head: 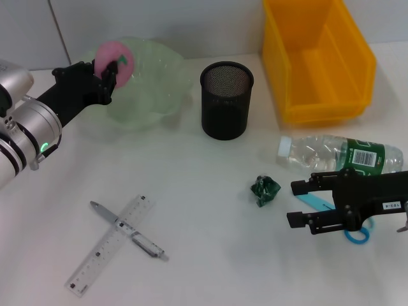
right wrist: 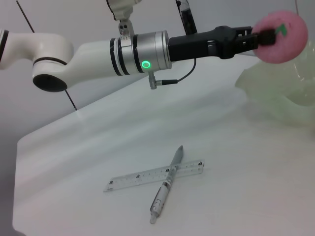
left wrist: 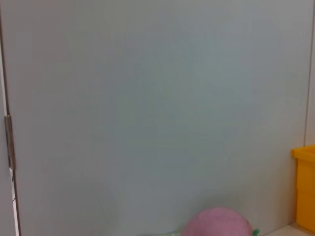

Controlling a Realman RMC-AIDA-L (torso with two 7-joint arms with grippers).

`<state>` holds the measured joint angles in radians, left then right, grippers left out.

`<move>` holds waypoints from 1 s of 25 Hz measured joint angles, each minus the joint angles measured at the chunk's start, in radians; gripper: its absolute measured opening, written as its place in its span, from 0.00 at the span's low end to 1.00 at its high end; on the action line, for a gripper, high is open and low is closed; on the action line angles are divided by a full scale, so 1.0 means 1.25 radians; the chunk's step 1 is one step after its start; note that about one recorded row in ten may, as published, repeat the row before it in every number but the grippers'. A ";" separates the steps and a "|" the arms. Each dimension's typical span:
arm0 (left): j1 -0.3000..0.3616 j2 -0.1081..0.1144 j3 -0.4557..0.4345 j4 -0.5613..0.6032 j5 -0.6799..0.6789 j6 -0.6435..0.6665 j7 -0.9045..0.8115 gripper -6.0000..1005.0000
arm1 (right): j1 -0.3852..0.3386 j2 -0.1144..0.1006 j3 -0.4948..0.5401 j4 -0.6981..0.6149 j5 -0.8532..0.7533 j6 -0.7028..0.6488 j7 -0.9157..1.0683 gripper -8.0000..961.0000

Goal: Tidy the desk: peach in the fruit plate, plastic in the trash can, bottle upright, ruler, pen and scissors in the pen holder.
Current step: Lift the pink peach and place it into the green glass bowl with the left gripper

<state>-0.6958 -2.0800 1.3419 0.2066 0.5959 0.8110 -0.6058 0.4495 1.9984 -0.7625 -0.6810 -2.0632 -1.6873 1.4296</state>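
In the upper left of the head view, the left gripper (head: 109, 71) had its jaws clenched on the peach (head: 115, 61), held over the plate's (head: 159, 76) left rim. At lower right, the right gripper (head: 299, 203) hovered with jaws parted above the scissors (head: 354, 233). The bottle (head: 338, 155) lay sideways, cap pointing left, barcode label showing. The pen (head: 131, 231) crossed the ruler (head: 109, 245).

Pen (head: 127, 229) across ruler (head: 109, 245), pen holder (head: 226, 100) between fruit plate (head: 159, 89) and bin (head: 319, 57)
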 joint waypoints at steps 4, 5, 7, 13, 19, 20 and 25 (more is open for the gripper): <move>0.000 0.000 0.000 -0.001 -0.001 0.001 0.000 0.27 | 0.000 0.000 0.000 0.000 0.000 0.000 0.000 0.78; 0.000 0.000 0.000 -0.001 -0.001 0.001 -0.001 0.31 | 0.000 0.000 0.000 0.000 0.000 0.000 0.000 0.78; 0.000 0.000 0.000 -0.001 0.000 0.001 -0.006 0.38 | 0.000 0.000 0.000 0.000 0.000 0.000 0.000 0.78; -0.001 0.000 0.006 0.001 0.003 0.003 -0.019 0.60 | 0.000 0.000 0.000 0.001 0.000 0.000 0.000 0.78; 0.000 0.000 0.007 0.002 0.001 0.022 -0.035 0.79 | -0.001 0.000 0.001 0.002 0.000 0.000 -0.001 0.78; 0.000 0.000 0.006 0.003 0.002 0.033 -0.047 0.79 | -0.001 0.000 0.001 0.002 0.000 0.000 -0.001 0.78; 0.057 0.016 0.087 0.091 0.020 0.146 -0.222 0.79 | -0.002 0.000 0.003 0.002 0.000 0.000 -0.003 0.78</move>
<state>-0.6247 -2.0605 1.4513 0.3200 0.6203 0.9931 -0.8837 0.4475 1.9984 -0.7592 -0.6789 -2.0631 -1.6874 1.4262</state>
